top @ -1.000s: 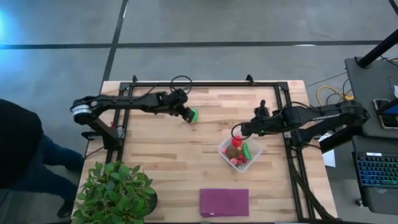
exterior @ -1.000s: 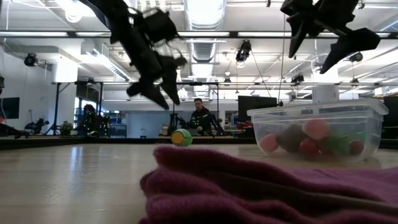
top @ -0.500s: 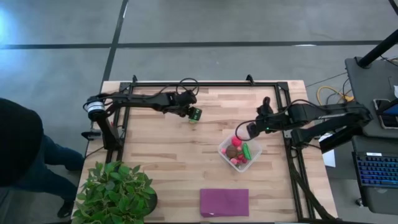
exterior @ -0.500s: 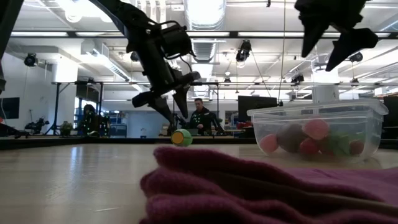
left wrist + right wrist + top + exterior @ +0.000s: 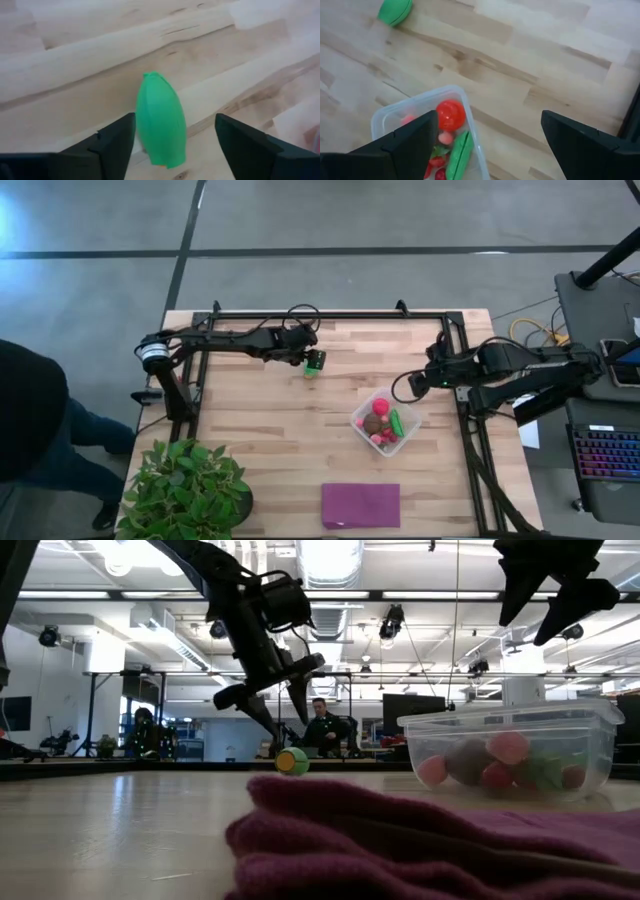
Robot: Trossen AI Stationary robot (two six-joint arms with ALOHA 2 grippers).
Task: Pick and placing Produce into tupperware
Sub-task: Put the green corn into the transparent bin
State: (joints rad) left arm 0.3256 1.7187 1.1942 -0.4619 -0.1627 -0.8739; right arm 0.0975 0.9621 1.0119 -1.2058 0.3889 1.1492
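A green oval piece of produce [image 5: 160,125] lies on its side on the wooden table [image 5: 260,420], left of centre toward the far edge [image 5: 313,366]; in the low view [image 5: 292,761] it shows below my left gripper. My left gripper [image 5: 175,150] is open just above it, one finger on either side, touching nothing [image 5: 270,700]. The clear tupperware [image 5: 385,420] stands on the table's right half and holds a red ball [image 5: 451,114], a green piece [image 5: 460,150], a brown oval and small berries. My right gripper [image 5: 412,384] is open and empty, up and right of the tupperware.
A purple cloth [image 5: 360,505] lies at the near edge and fills the low view's foreground [image 5: 400,840]. A potted plant [image 5: 185,490] stands at the near left corner. A person [image 5: 30,420] stands left of the table. Bare wood lies between green piece and tupperware.
My left gripper has gone a little toward the table's right edge and down over the green piece, turning so that its fingers stand on either side of it. My right gripper has drawn away from above the tupperware toward the table's right edge, staying open.
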